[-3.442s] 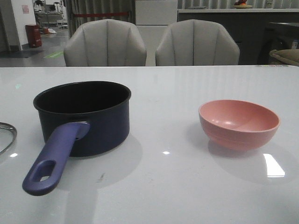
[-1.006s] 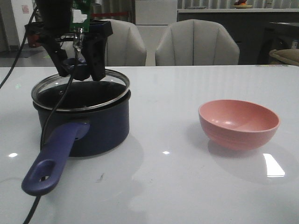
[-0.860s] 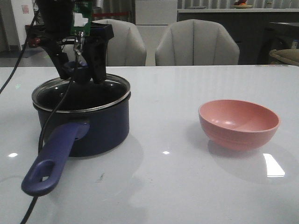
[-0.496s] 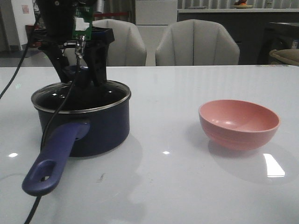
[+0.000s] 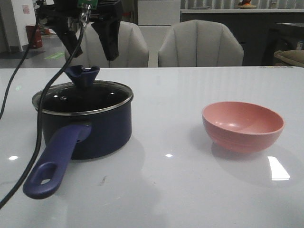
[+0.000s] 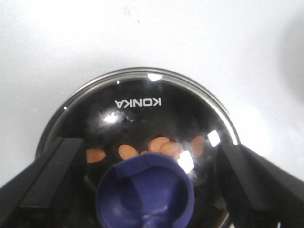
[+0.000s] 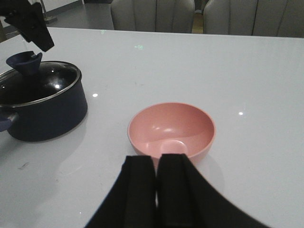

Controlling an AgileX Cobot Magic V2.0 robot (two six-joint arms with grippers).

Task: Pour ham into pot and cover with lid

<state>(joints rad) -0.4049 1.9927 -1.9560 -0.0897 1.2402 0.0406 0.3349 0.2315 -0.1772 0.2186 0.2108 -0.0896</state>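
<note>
The lid [image 5: 83, 92] sat flat on the pot [image 5: 84, 124] at the left of the front frame, its dark blue knob [image 5: 82, 76] upright and free. The left gripper [image 5: 91, 33] hung above it at the upper left, jaws spread wide on either side of the knob, touching nothing and holding nothing. Through the glass, the left wrist view showed the ham [image 6: 161, 146] as several orange chunks lying inside the pot. The pot's handle [image 5: 53, 160] pointed toward the lower left. The pink bowl [image 5: 242, 125] stood at the right, well apart. The right gripper [image 7: 156, 178] had its fingers pressed together, gripping nothing, well back from the bowl.
</note>
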